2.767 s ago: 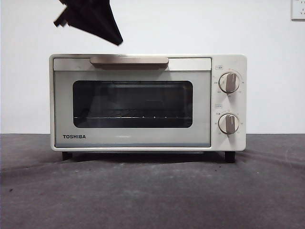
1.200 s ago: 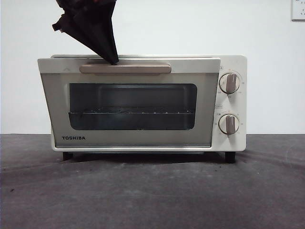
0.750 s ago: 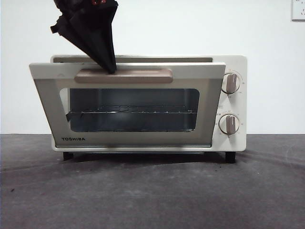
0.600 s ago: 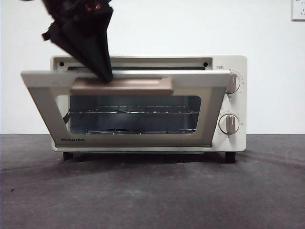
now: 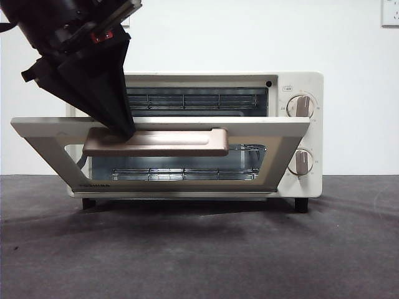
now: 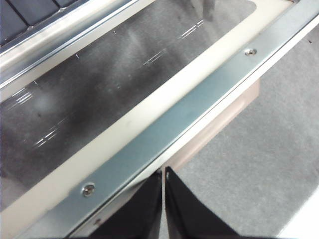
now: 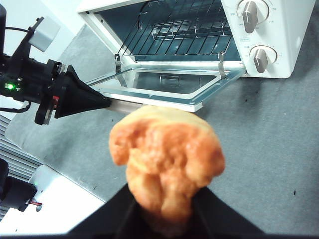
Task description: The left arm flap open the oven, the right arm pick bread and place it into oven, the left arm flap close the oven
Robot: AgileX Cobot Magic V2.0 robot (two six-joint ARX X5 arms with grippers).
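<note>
- The oven [image 5: 299, 134] is standing on the dark grey table [image 5: 199, 249] against a white wall, its two beige knobs [image 5: 300, 107] on the right of its front.
- The oven door [image 5: 280, 128] is hanging about half open, tipping out toward the near side on its bottom hinge, so the wire rack [image 5: 187, 99] is showing above the door's top edge and again through the glass window.
- The left gripper [image 5: 126, 132] is reaching down from the upper left, its tip touching the left end of the beige handle [image 5: 162, 142] on the door.
- In the left wrist view, the left gripper [image 6: 163, 174] is showing its two black jaws pressed together with only a thin slit between them, pinching nothing, their tips lying against the door's edge beside a metal strip [image 6: 174, 134] with screws.
- The right gripper [image 7: 167, 209] is holding well above the table on the near side of the oven, out of the front view.
- Its jaws are pinching the bread [image 7: 167, 164], a lumpy golden-brown bun, from both sides at its lower part.
- In the right wrist view, the open oven [image 7: 259, 30] and its lowered door [image 7: 164, 94] are lying beyond the bread, with the left gripper [image 7: 107, 103] meeting the door's edge from the left.
</note>
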